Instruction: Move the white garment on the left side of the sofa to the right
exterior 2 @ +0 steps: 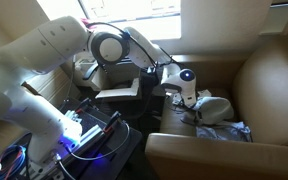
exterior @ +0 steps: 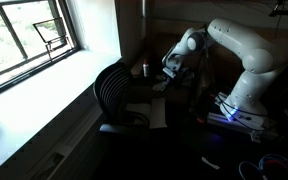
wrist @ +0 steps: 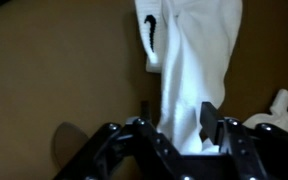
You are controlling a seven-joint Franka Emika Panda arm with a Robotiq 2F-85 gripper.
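Pincer and load. The pincer is closed partway, its two dark fingers still closing on either side of a bunched fold of the white garment. Cloth fills the whole gap between them, but the hold is not yet a firm pinch on fabric. In the wrist view the garment runs from the fingers as a long, creased strip across the brown upholstery of the sofa. A dark mark shows near its far end. In an exterior view the pincer stands low over the sofa seat, with the garment gathered beneath it in front of the backrest. A bluish-grey cloth lies on the seat just beside it, toward the sofa's backrest. A second pale item sits close by on the seat, and what it is cannot be told. Handling, as a judgement: the garment is light, limp and not fragile. It will sag, trail and drag on the upholstery, and may catch neighbouring cloth. A pinch on a thick bunched fold near its middle should hold better than one on a single thin edge. A lift clear of the seat before travel along the sofa should reduce snagging.
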